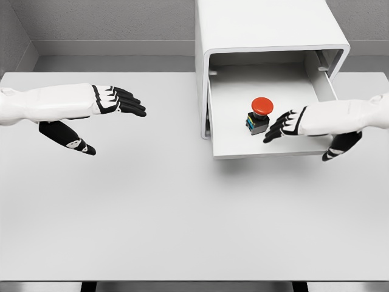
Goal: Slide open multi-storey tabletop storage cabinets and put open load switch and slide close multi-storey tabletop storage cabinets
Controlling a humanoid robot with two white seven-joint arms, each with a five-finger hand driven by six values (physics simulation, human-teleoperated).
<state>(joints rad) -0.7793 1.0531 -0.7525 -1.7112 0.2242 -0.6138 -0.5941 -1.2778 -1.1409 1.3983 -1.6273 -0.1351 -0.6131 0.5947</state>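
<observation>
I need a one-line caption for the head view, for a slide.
Red-button load switch sits in the open cabinet drawer; open right hand beside it, open left hand over the table.

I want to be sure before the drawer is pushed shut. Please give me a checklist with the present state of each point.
1. Drawer slid out of the cabinet: ok.
2. Switch standing inside the drawer: ok.
3. Right hand released the switch, fingers spread: ok.
4. Right hand clear of the drawer: not ok, it hovers over it.
5. Left hand open and away, over the table: ok.
6. Switch low enough to pass under the cabinet: cannot tell.
</observation>
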